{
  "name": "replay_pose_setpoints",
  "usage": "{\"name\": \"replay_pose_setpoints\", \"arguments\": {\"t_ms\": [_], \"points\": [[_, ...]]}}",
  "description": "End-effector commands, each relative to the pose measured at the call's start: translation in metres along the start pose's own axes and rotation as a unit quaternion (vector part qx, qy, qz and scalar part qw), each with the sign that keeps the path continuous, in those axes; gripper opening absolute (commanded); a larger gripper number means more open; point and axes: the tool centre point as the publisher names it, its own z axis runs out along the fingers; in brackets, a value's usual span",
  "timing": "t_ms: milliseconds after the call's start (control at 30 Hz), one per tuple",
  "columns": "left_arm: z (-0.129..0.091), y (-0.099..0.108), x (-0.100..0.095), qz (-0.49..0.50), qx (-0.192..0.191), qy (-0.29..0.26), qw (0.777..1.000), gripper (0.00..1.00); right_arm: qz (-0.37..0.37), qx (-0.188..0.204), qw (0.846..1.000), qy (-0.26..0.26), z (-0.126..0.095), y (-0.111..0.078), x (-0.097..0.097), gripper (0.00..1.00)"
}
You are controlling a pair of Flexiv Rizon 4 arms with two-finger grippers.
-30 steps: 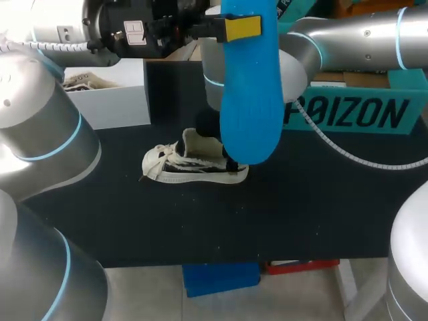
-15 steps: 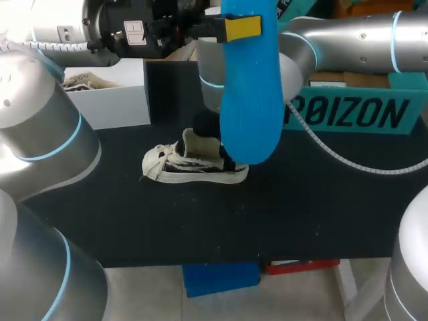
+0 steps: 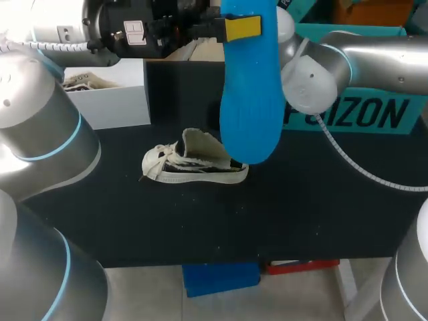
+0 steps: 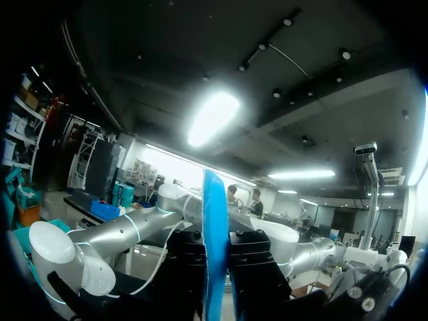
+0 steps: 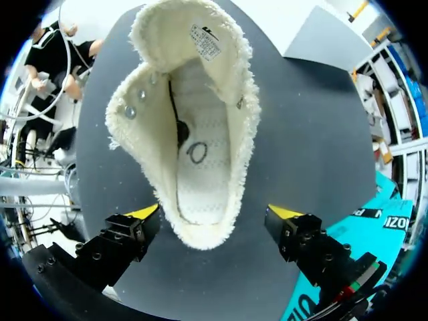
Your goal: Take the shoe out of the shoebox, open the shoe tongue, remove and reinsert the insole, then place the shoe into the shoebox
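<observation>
A cream canvas shoe (image 3: 194,164) sits upright on the black table (image 3: 301,214), toe to the left, its opening wide. High above it my left gripper (image 3: 231,28) is shut on the top of a blue insole (image 3: 251,100) that hangs down; the left wrist view has the insole (image 4: 215,234) edge-on between that gripper's (image 4: 215,274) black fingers. My right arm (image 3: 314,80) comes in from the right, its gripper hidden behind the insole. In the right wrist view the right gripper (image 5: 214,214) stands open over the shoe's (image 5: 194,134) heel, not touching it.
A white shoebox (image 3: 114,100) with another shoe inside stands at the back left of the table. An open teal box stands along the back right. Bare black table lies in front of and to the right of the shoe.
My right arm has turned its gripper a little, but the gripper is still low by the shoe's heel, where it was a second ago. The left arm and the insole have kept still, as has the shoe.
</observation>
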Motion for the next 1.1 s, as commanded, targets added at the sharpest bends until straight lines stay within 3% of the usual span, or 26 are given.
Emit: {"name": "replay_pose_setpoints", "arguments": {"t_ms": [33,267,500,1100], "points": [[0.001,0.001,0.000,0.000,0.001,-0.001,1.000,0.00,0.000,-0.118,0.993,0.000,0.002,-0.011,0.002,1.00],[0.001,0.001,0.000,0.000,0.001,-0.001,1.000,0.00,0.000,-0.214,0.977,-0.004,0.004,-0.010,0.002,1.00],[0.001,0.001,0.000,0.000,0.001,-0.001,1.000,0.00,0.003,-0.269,0.963,-0.005,0.005,-0.012,0.002,1.00],[0.001,0.001,0.000,0.000,0.001,-0.001,1.000,0.00,0.014,-0.335,0.942,0.009,0.022,-0.020,0.008,1.00]]}}
